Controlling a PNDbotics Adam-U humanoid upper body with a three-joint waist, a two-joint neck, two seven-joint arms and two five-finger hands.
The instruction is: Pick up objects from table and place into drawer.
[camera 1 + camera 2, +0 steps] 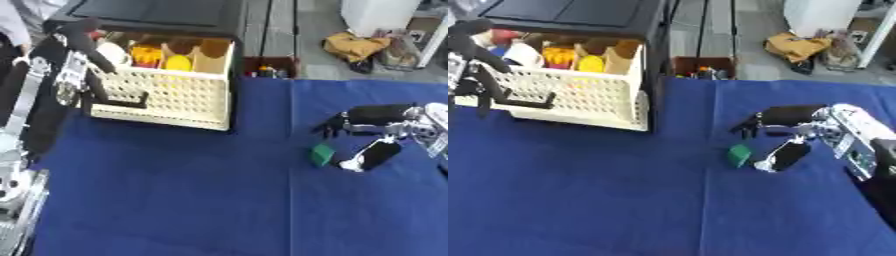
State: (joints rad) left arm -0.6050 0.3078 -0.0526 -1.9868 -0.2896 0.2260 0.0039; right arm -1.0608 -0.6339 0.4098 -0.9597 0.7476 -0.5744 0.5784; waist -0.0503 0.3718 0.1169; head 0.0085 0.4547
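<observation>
Right hand [385, 122], fingers apart, hovers beside a green block [322, 154] on the blue surface [175, 200] (left hand [83, 42] fingers curled on the cream drawer [166, 95]).

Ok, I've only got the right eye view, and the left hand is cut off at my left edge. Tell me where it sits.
Observer: The left hand is at the left end of the white drawer, above its rim.
Operator: Give me the arm's line.
Observer: The left arm comes in at your left edge, and its silver joints show.
Operator: Now the drawer's left end.
Observer: Its front left corner doesn't show whole, with the arm right beside it.
</observation>
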